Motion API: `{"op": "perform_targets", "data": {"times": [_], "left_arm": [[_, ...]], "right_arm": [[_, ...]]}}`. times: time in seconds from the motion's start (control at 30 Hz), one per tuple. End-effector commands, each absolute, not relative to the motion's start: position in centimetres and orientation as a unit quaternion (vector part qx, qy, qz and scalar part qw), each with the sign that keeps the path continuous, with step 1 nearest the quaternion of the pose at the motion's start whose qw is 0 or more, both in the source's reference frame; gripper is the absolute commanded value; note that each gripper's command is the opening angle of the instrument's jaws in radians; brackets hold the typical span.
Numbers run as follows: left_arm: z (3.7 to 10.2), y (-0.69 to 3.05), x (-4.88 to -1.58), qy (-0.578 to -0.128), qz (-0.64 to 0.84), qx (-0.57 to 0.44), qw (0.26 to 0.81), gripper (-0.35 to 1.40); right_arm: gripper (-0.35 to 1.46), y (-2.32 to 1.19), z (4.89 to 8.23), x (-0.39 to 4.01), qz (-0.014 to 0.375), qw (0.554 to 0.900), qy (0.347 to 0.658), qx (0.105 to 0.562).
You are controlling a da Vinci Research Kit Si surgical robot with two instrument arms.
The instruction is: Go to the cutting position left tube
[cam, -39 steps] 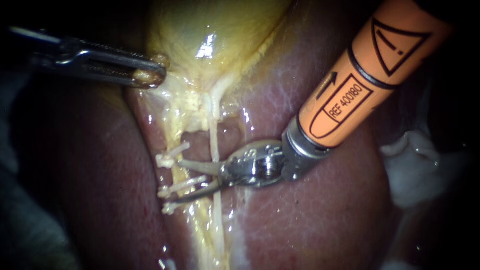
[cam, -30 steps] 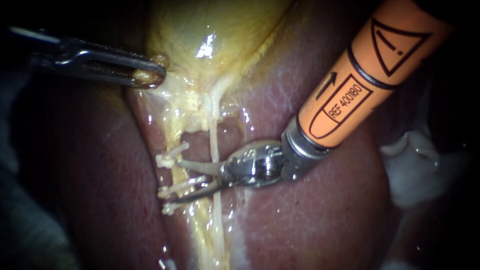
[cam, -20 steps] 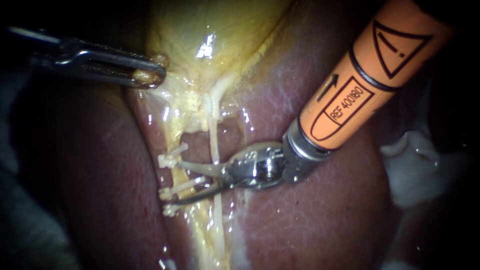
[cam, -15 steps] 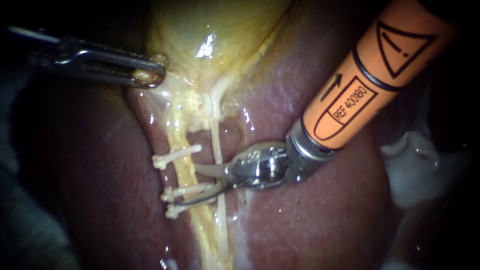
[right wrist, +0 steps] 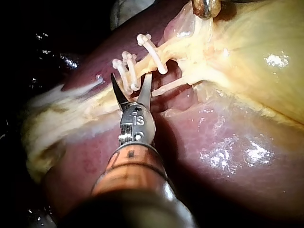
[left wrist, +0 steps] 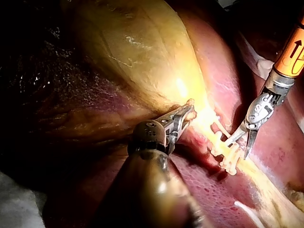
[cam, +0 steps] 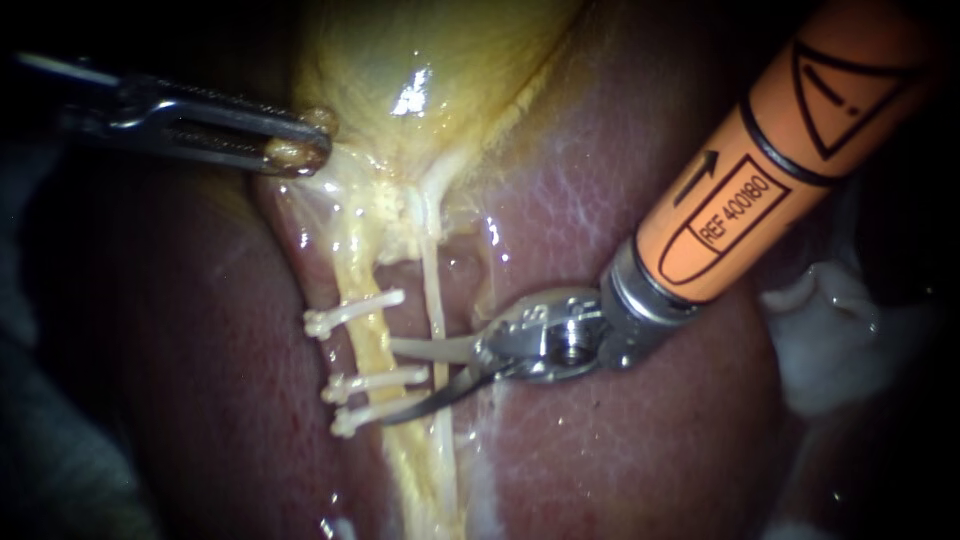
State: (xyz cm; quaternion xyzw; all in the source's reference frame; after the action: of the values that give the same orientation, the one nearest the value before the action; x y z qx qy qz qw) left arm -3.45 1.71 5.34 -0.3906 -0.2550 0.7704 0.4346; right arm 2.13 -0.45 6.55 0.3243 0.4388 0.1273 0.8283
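Note:
The yellow left tube (cam: pixel 368 345) runs down from the gallbladder (cam: pixel 420 60) and carries three white clips (cam: pixel 352 310). My right instrument (cam: pixel 388 383), on an orange shaft, has its two blades open. They lie over the thin pale right tube (cam: pixel 432 290), and the upper tip stops at the right edge of the left tube and the lower one lies over it, level with the lower clips. In the right wrist view the blades (right wrist: pixel 132 78) stand apart with a clip (right wrist: pixel 127 71) at their tips. My left instrument (cam: pixel 300 150) is shut on gallbladder tissue at the upper left and shows again in its own wrist view (left wrist: pixel 185 114).
Dark red liver (cam: pixel 620 430) lies under and around the tubes. Glistening white tissue sits toward the right edge. In the left wrist view, my right instrument (left wrist: pixel 237 147) is ahead of the left jaws, beside the clips (left wrist: pixel 221 145).
My right instrument has drawn back to the right; its upper blade no longer reaches across the left tube. The top clip now shows at full length. The left instrument has not moved.

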Motion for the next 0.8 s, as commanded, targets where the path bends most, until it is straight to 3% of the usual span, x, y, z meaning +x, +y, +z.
{"op": "perform_targets", "data": {"times": [0.03, 0.8], "left_arm": [[5.34, 1.71, -3.45, -0.255, 0.770, -0.391, 0.434, -0.35], [5.34, 1.71, -3.46, -0.255, 0.770, -0.391, 0.434, -0.35]], "right_arm": [[1.22, -0.45, 6.55, 2.12, 0.127, 0.828, 0.439, 0.325], [1.26, -0.27, 6.93, 1.99, 0.128, 0.794, 0.459, 0.377]]}}
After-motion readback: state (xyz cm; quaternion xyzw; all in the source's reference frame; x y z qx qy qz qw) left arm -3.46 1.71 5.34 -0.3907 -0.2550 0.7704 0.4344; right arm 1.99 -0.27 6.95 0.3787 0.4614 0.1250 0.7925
